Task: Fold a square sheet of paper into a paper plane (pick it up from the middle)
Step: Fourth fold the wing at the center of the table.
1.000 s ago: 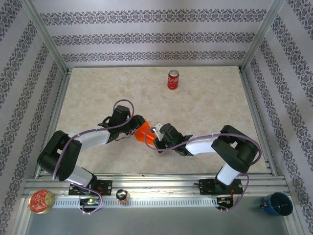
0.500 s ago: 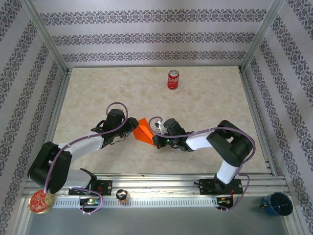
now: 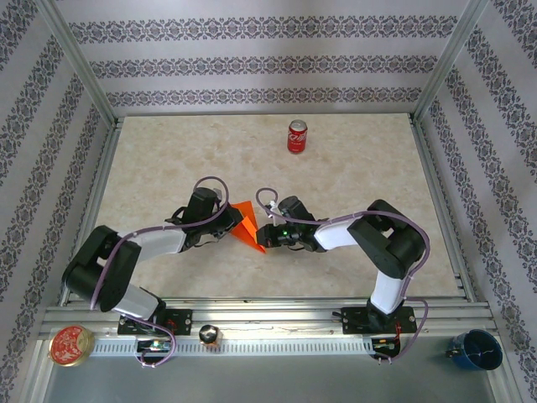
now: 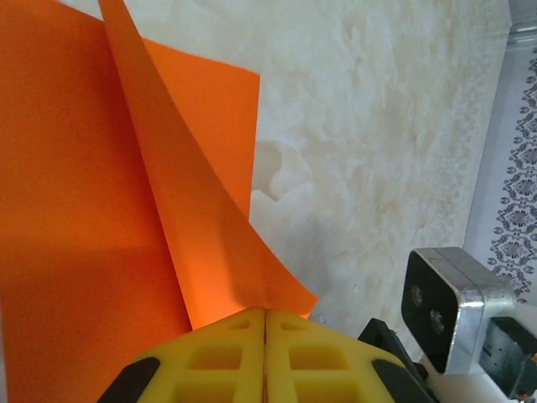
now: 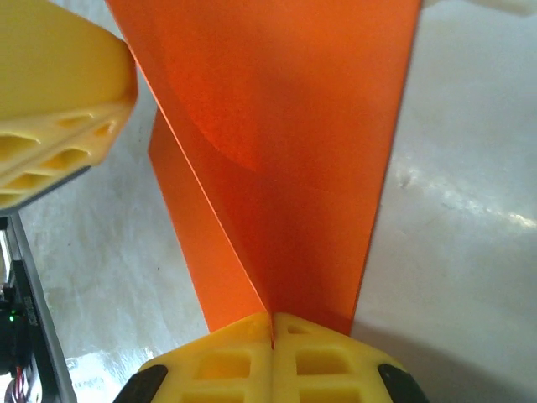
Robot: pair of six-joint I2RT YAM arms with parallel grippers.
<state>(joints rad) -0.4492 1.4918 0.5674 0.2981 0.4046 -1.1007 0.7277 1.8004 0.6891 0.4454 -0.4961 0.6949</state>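
Note:
The square sheet of paper (image 3: pixel 247 225), bright orange and partly folded, lies between the two arms near the table's middle. My left gripper (image 3: pixel 237 220) is shut on its left edge. In the left wrist view a raised flap of the paper (image 4: pixel 201 227) runs down into the closed yellow fingers (image 4: pixel 218 361). My right gripper (image 3: pixel 262 237) is shut on the paper's near right corner. In the right wrist view the creased paper (image 5: pixel 285 159) narrows into the closed yellow fingers (image 5: pixel 327 361), with the left gripper's yellow finger (image 5: pixel 59 92) at the upper left.
A red soda can (image 3: pixel 297 136) stands upright at the back of the table. A metal frame and patterned walls bound the table on three sides. On the near rail sit a round tin (image 3: pixel 70 345) and a blue cup (image 3: pixel 476 349).
The left gripper has closed on the paper's left edge. Both grippers have drawn closer together and the paper has shifted slightly down and left.

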